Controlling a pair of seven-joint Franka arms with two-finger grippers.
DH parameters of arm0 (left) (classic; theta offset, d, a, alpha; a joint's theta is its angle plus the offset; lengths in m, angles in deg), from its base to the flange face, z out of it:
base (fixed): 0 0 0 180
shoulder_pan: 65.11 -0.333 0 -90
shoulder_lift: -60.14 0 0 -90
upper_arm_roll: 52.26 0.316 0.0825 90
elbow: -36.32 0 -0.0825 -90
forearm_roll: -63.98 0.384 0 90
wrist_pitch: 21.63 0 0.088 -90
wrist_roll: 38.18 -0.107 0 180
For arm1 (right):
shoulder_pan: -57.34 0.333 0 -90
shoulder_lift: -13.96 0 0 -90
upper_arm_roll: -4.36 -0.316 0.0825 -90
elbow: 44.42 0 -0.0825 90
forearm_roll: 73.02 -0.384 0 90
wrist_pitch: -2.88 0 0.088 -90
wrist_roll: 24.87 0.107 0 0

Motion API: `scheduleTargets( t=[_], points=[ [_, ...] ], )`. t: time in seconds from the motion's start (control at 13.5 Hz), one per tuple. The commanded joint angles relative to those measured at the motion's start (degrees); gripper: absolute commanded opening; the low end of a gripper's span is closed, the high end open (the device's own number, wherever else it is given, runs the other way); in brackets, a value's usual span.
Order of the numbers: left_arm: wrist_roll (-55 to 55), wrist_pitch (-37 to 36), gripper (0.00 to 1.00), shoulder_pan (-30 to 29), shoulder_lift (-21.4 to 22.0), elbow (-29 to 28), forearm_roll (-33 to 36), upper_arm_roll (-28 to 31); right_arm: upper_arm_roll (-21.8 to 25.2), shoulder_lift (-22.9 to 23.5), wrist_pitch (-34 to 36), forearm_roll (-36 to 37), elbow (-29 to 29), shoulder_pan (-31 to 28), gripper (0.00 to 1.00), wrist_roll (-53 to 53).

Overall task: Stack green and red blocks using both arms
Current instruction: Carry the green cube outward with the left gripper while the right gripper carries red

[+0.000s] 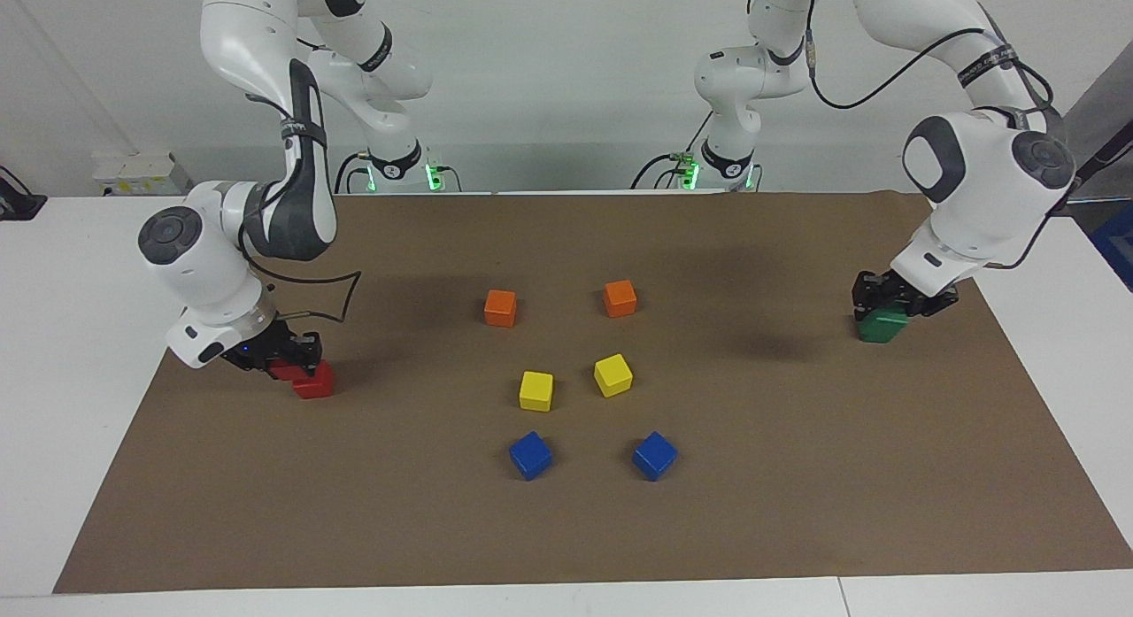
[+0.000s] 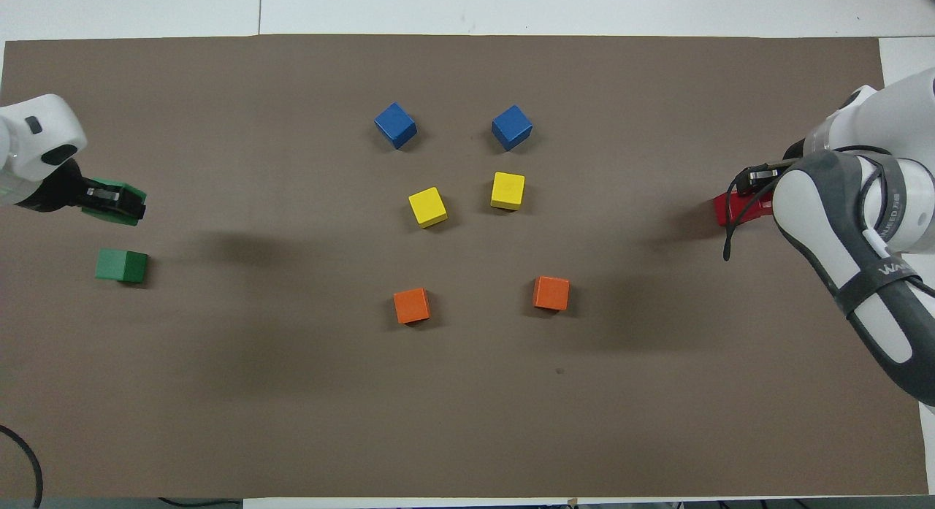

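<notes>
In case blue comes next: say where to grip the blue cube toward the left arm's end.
Take the blue cube from straight above, fingertips on two opposite side faces. It sits flat but turned slantwise to the edges of the mat, so the wrist should probably turn to match. The nearest yellow cube stands apart, leaving finger room.

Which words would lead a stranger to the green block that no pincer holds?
Start at the brown mat and go to the left arm's end, where two green blocks are. The free green block lies alone on the mat; its twin is gripped in the left pincer.
</notes>
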Motion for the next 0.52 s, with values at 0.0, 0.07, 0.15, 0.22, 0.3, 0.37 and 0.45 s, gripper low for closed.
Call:
scheduleTargets(
  t=[0.0, 0.07, 0.15, 0.22, 0.3, 0.37, 0.45],
  points=[
    [-6.9, 3.8, 0.00, -4.9, 3.4, -6.3, 0.4, -0.7, -0.6, -3.1, -3.7, -0.7, -5.2, -0.6, 0.00, -1.8],
    [-7.7, 7.3, 0.00, -5.9, 4.5, -9.3, 0.4, -0.7, -0.6, -3.3, -4.5, -0.7, -6.1, -0.6, 0.00, -1.9],
    [-8.3, 11.7, 0.00, -6.8, 5.9, -13.6, 0.4, -0.7, -0.6, -3.5, -4.9, -0.7, -6.7, -0.5, 0.00, -2.0],
    [-9.1, 16.8, 0.00, -7.9, 7.2, -17.9, 0.4, -0.7, -0.6, -3.7, -5.1, -0.7, -7.0, -0.5, 0.00, -2.0],
    [-9.4, 20.6, 0.00, -8.3, 8.1, -21.1, 0.4, -0.7, -0.6, -3.8, -5.2, -0.7, -7.2, -0.5, 0.00, -2.2],
    [-9.3, 22.3, 0.00, -8.7, 8.7, -23.0, 0.3, -0.7, -0.6, -3.8, -5.1, -0.7, -7.3, -0.6, 0.00, -2.2],
    [-9.2, 22.4, 0.00, -8.7, 8.7, -23.3, 0.3, -0.7, -0.6, -3.8, -5.2, -0.7, -7.4, -0.6, 0.00, -2.3]
  ],
)
